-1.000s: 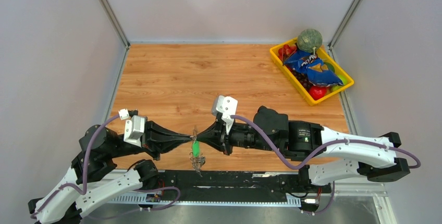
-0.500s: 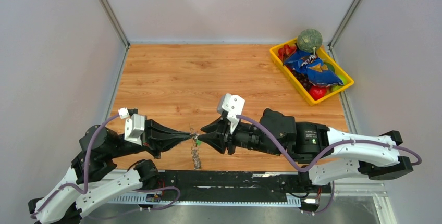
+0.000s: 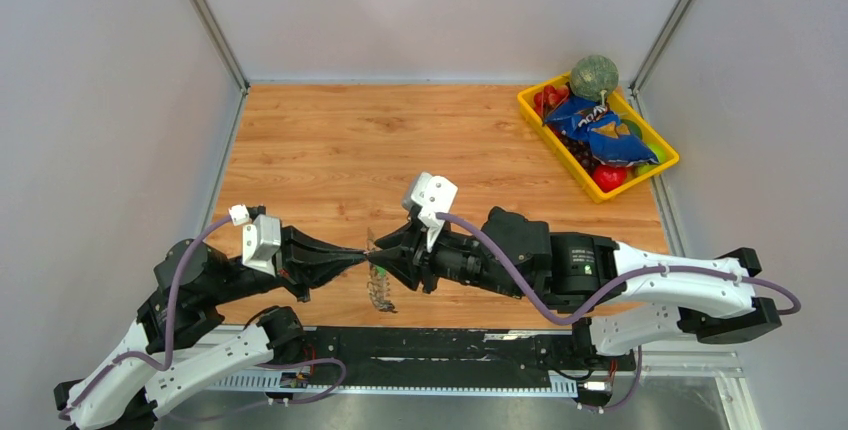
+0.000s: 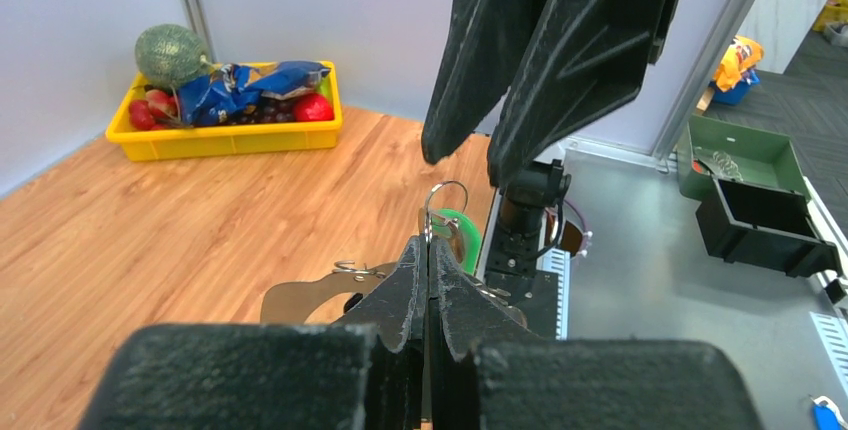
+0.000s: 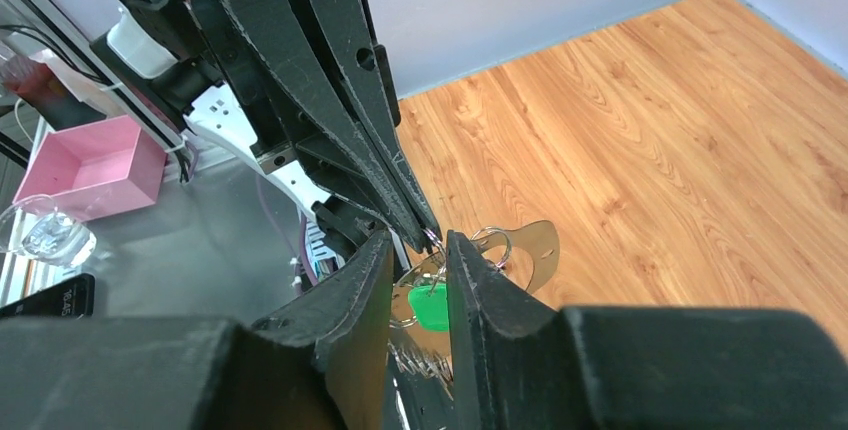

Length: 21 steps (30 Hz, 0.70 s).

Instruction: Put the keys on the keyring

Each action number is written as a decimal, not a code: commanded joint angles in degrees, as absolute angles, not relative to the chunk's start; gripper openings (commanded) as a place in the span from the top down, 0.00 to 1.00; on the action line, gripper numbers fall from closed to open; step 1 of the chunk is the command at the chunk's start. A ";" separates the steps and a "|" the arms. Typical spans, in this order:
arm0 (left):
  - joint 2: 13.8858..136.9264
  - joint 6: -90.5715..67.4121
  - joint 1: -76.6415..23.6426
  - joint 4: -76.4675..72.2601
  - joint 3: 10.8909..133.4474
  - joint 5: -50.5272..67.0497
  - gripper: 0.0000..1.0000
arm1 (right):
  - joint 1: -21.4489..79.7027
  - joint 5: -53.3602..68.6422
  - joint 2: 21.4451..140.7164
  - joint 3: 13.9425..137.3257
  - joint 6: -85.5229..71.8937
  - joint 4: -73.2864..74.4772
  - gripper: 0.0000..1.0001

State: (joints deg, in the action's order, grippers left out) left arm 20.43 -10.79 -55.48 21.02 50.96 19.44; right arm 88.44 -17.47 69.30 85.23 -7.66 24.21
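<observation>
The left gripper [image 4: 428, 255] has its fingers pressed tight together on the small split ring of the keys [image 5: 432, 308], so the green tag and little keys dangle in the air over the near edge of the table [image 3: 400, 140], a little left of centre. The keyring [image 4: 305, 298] juts out just beside those same fingertips, while the right gripper [image 4: 463, 163] faces them tip to tip, its fingers a little apart and holding nothing

Bright even light, near fingers blurred
</observation>
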 commanded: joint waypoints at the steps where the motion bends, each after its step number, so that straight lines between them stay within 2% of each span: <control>1: 20.13 -9.86 -55.55 18.96 52.95 18.79 1.00 | 88.84 -17.80 70.59 87.81 -9.26 25.33 0.71; 21: 19.26 -10.15 -55.59 18.74 52.75 19.29 1.00 | 88.79 -21.00 68.39 85.74 -9.89 25.17 0.73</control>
